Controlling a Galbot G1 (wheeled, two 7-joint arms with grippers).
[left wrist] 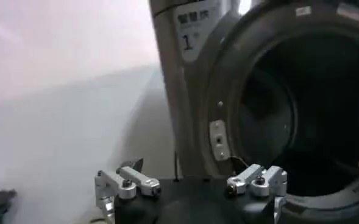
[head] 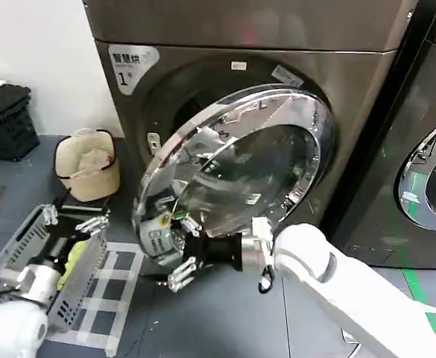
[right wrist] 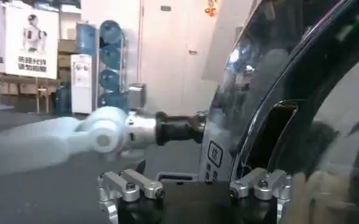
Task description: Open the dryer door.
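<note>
The dryer door (head: pixel 255 164), chrome-rimmed with dark glass, stands swung partly out from the bronze-grey machine marked "1" (head: pixel 132 63). The dark drum opening (left wrist: pixel 295 109) and the latch plate (left wrist: pixel 217 140) show behind it. My right gripper (head: pixel 182 252) is open at the door's lower left edge. In the right wrist view the door's rim (right wrist: pixel 270 73) runs down between its spread fingers (right wrist: pixel 133 185), and the gripper (right wrist: pixel 194 185) holds nothing. My left gripper (head: pixel 72 220) hangs open and empty to the left, facing the machine's front (left wrist: pixel 192 182).
A grey mesh crate (head: pixel 76 261) lies under the left arm on a checked mat (head: pixel 121 283). A cream basket (head: pixel 87 164) and a black crate (head: pixel 7 123) stand by the wall. The neighbouring darker machine (head: pixel 426 171) is on the right.
</note>
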